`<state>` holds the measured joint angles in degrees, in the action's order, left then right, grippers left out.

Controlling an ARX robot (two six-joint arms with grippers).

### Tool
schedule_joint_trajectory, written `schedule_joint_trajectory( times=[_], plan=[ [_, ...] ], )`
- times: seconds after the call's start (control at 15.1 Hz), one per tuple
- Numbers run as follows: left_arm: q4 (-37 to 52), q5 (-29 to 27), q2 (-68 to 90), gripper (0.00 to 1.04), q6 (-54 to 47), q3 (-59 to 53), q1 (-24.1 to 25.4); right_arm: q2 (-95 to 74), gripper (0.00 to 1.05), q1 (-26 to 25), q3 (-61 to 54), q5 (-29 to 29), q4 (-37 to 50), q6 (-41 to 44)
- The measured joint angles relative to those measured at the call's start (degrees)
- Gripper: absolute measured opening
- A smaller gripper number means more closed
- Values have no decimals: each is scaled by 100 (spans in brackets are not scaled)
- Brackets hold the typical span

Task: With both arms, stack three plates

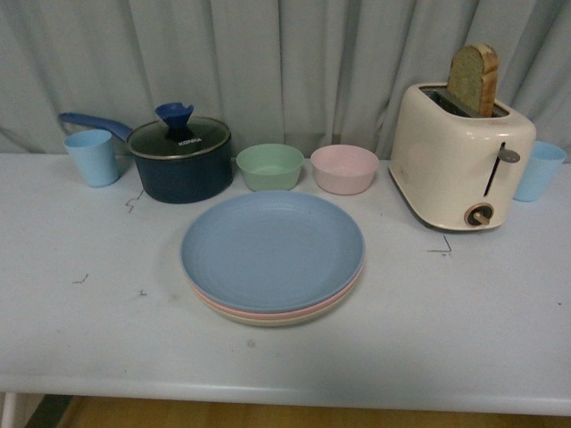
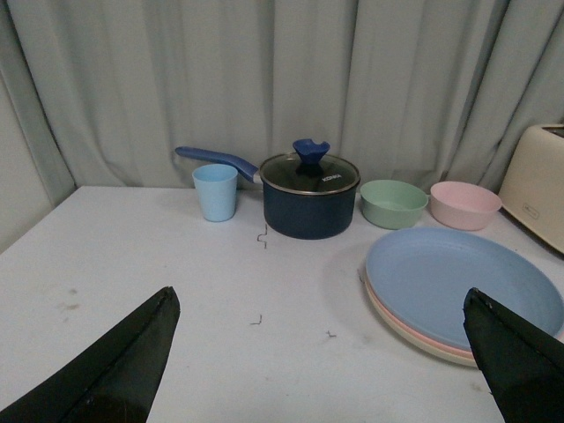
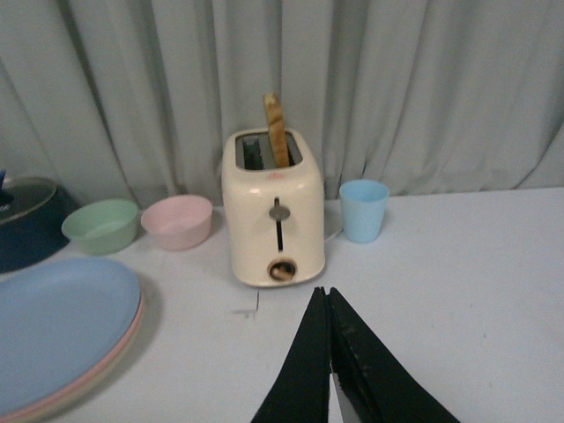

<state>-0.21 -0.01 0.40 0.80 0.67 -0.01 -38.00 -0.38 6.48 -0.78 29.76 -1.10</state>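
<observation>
Matte, stiff, light-looking plates (image 1: 272,254) sit stacked, graspable only at the thin rim, ahead of the wide-spread left gripper (image 2: 322,352); right gripper (image 3: 330,361) pinched empty.

Each gripper — left gripper (image 2: 322,352), right gripper (image 3: 329,370) — has matte black, tapering wedge-shaped fingers

A dark blue lidded saucepan (image 1: 178,160) sits on the pale grey surface (image 1: 89,339), between a light blue plastic cup (image 1: 92,157) and a small green bowl (image 1: 269,166). A small pink bowl (image 1: 344,168) stands beside a cream toaster (image 1: 459,156) holding a bread slice (image 1: 473,78); a second light blue cup (image 1: 539,170) is to its right.
</observation>
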Motion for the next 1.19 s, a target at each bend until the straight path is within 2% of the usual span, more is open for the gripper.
schedule_joint_trajectory(
  times=[0.13,0.33,0.4,0.93,0.99,1.19],
  plan=[
    [2,4,0,98,-2,0,0,636,2,9,-466,57,-181,50],
    [-4,-2,0,98,0,0,0,3351,2,13,-581,66,-2643,72],
    [0,0,0,98,0,0,0,3781,2,11,-581,66,-2959,74],
    [0,0,0,98,0,0,0,3775,2,11,-581,66,-2994,74],
    [0,0,0,98,0,0,0,3775,7,11,-581,63,-2994,79],
    [0,0,0,98,0,0,0,3775,44,11,-581,66,-2994,79]
  ],
)
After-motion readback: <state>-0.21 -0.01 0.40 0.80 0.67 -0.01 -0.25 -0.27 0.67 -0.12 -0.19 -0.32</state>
